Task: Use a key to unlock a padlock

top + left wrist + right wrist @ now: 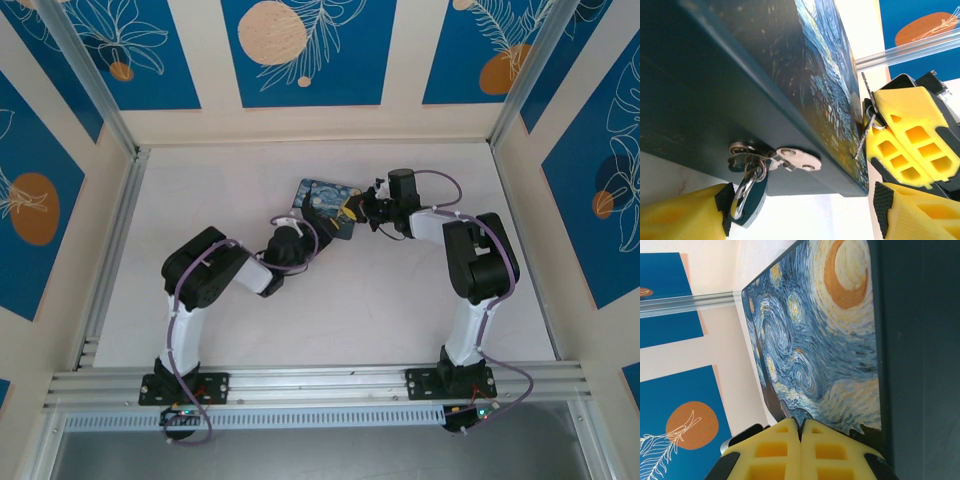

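The padlock (756, 202) hangs by its grey shackle from a silver hasp (790, 159) on the dark side of the swirl-painted box (325, 198); its body looks dark in shadow. My left gripper (802, 215) is open below that side, its left pad (725, 210) right beside the padlock and its right pad far off. The thin silvery key (862, 127), with a small ring, sticks out along the box's painted lid, pinched in my right gripper (801, 422), which is shut on it. In the top view the right gripper (350, 210) sits at the box's right edge.
The box (810, 330) lies mid-table with both arms bent in toward it. Painted blue-and-cream walls and aluminium rails (110, 230) enclose the white table (400, 300). Open tabletop lies in front of the box.
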